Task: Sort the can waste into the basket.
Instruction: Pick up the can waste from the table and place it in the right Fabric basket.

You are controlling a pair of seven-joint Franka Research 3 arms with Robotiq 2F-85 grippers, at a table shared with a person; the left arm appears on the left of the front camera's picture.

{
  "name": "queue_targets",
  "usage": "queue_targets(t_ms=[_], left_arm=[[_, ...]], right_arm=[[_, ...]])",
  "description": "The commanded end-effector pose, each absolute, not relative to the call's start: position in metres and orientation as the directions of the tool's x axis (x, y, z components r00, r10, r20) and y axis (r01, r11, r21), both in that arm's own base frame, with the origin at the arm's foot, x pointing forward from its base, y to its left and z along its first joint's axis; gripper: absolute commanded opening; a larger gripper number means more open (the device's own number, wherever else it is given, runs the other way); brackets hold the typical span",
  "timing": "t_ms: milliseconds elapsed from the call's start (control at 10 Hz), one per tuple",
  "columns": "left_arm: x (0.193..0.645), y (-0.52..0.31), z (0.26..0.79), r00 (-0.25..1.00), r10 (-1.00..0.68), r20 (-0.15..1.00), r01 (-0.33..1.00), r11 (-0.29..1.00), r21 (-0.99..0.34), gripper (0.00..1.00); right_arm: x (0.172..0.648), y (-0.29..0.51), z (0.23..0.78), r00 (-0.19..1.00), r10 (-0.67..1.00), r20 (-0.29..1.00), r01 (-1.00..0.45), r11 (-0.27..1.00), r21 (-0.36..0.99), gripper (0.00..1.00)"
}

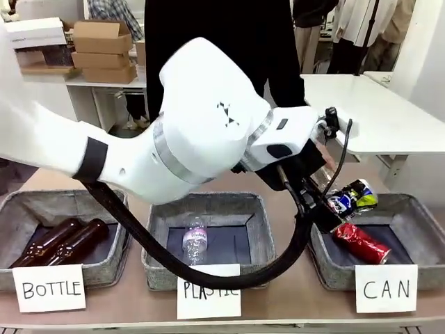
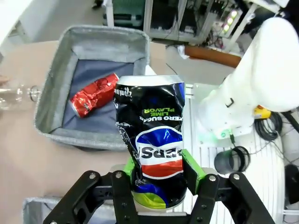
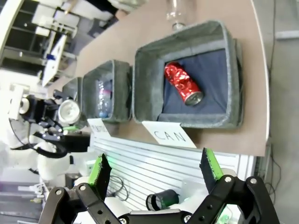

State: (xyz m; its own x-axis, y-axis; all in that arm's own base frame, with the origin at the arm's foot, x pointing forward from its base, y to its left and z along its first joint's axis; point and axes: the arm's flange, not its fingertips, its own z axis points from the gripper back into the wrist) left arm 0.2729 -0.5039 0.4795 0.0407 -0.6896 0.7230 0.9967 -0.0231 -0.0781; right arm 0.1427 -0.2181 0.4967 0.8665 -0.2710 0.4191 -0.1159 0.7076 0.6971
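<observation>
My left gripper reaches across to the right and is shut on the black can with green-yellow print. The can hangs above the left edge of the grey basket with the "CAN" sign. In the left wrist view the crumpled black can stands between the green pads. The dented red can lies on the basket's dark lining, also seen as the red can and the red can. My right gripper is open, off to the near side of the basket and holding nothing.
The "BOTTLE" basket at left holds two brown bottles. The middle "PLASTIC" basket holds a clear bottle. Another clear bottle lies on the table beyond the CAN basket. A person in black stands at the far side.
</observation>
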Motion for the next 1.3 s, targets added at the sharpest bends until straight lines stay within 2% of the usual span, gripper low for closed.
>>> queue_targets(t_ms=[0,200,600,800,1200], left_arm=[[0.304,-0.565,0.445,-0.049,-0.623,0.781,0.995,-0.096,-0.014,0.4],[0.325,-0.605,0.426,-0.128,-0.578,0.806,0.987,-0.153,0.047,0.4],[0.344,-0.599,0.404,-0.055,-0.611,0.79,0.998,-0.063,0.021,0.4],[0.346,-0.598,0.402,-0.048,-0.628,0.777,0.998,-0.059,0.014,0.98],[0.346,-0.592,0.405,-0.03,-0.619,0.785,0.999,-0.034,0.011,1.0]], right_arm=[[0.142,-0.217,0.5,0.862,-0.296,0.411,-0.096,0.702,0.706,1.0],[0.142,-0.217,0.5,0.862,-0.296,0.411,-0.096,0.702,0.706,1.0],[0.142,-0.217,0.5,0.862,-0.296,0.411,-0.096,0.702,0.706,1.0],[0.142,-0.217,0.5,0.862,-0.296,0.411,-0.096,0.702,0.706,1.0],[0.142,-0.217,0.5,0.862,-0.296,0.411,-0.096,0.702,0.706,1.0]])
